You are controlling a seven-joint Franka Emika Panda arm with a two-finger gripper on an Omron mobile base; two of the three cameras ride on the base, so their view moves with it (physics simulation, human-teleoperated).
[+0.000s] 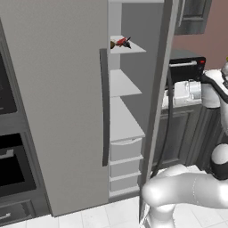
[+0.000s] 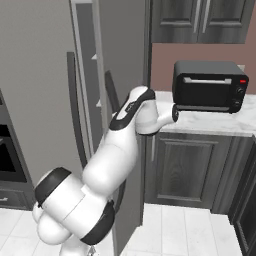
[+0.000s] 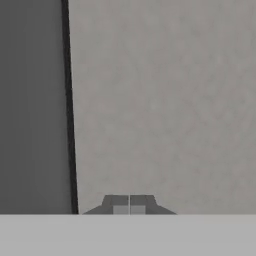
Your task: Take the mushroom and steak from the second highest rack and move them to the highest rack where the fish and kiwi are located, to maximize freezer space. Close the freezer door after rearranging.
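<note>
1. Hand view: gripper (image 3: 129,206) tips pressed together, empty, facing a pale grey panel.
2. Left base view: one steak (image 1: 121,42) and one mushroom (image 1: 113,44) on the highest rack (image 1: 133,48), at twelve o'clock.
3. Right base view: one toaster oven (image 2: 210,86), two o'clock.

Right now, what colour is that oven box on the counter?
Black toaster oven, red light; clearest in right base view.

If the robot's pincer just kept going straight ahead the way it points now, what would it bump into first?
Most likely the flat pale grey panel right in front of the shut gripper, probably the freezer door; how near it is, the hand view does not show.
</note>
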